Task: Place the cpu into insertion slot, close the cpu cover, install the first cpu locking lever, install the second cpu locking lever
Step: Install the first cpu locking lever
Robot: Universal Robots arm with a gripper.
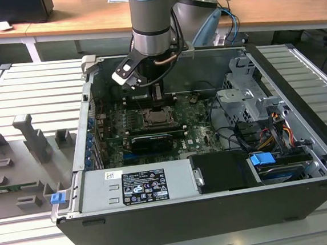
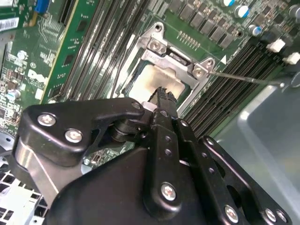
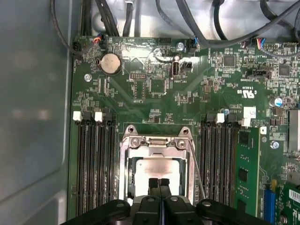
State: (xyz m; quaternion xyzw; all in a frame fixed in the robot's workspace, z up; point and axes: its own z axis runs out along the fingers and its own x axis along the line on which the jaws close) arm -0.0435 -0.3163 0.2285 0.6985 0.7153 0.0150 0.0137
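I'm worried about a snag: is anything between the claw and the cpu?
Nothing visible does. The claw, shut, hangs right over the cpu, whose pale face shows through the window of the cpu cover. A thin lever sticks out beside the cover, clear of the tips.

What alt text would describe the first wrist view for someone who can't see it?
The shut gripper hangs over the pale cpu, which shows through the window of the silver cpu cover on a green circuit board.
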